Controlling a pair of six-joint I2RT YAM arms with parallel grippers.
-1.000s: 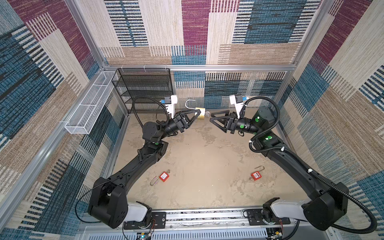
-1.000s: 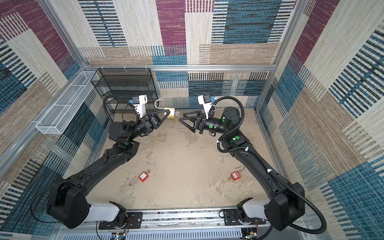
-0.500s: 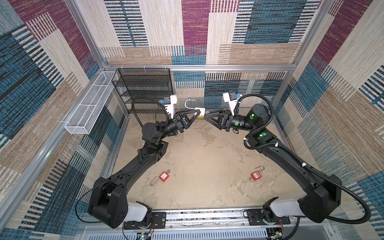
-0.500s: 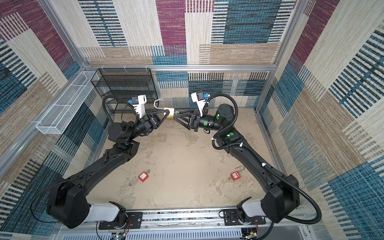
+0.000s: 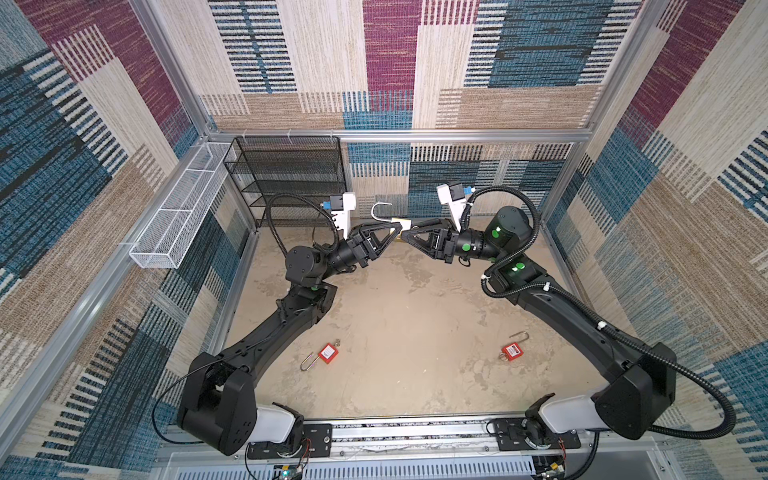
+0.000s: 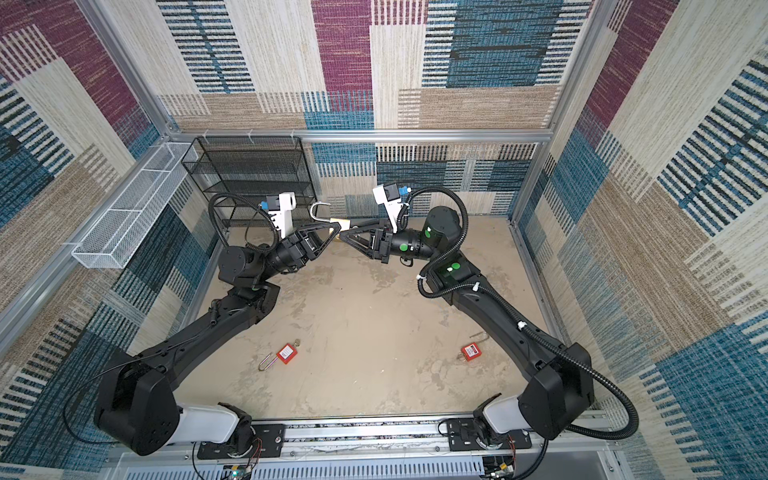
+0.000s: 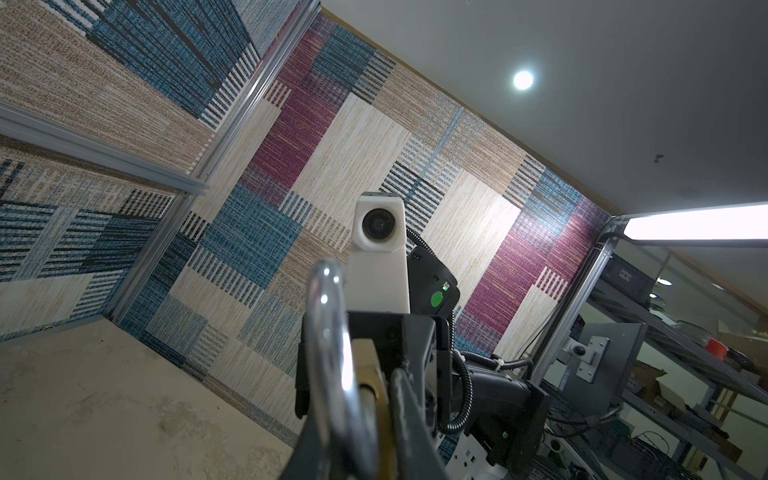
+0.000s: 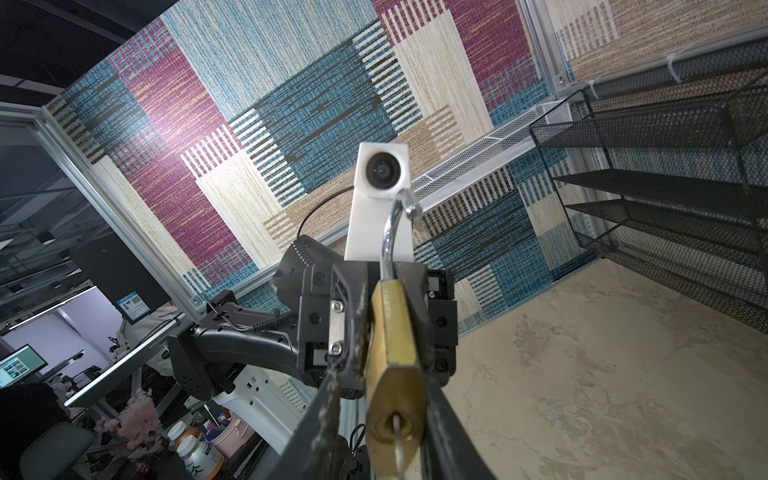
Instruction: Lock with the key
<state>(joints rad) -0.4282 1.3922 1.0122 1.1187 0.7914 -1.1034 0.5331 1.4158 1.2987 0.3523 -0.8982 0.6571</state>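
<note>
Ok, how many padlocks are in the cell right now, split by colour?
Brass padlock, silver shackle open, held in the left gripper: 1
Red padlocks, silver shackles, lying loose: 2
Total: 3

No text, number or brand is legible in any view. Surfaces that carry markings:

- Red padlock, at 8 o'clock on the worktop in a top view: white label on the body, print too small to read.
- Second red padlock, at 4 o'clock: a similar white label, unreadable.
- Brass padlock, right wrist view: faint stamped marking on the narrow side, not decipherable.
- Blue-and-white card on a dark panel outside the enclosure: square code pattern, characters blurred.
- Bottles outside the enclosure: dark lettering on white labels, blurred and partly cut off.
- Monitor: small thumbnails, no readable characters.
</note>
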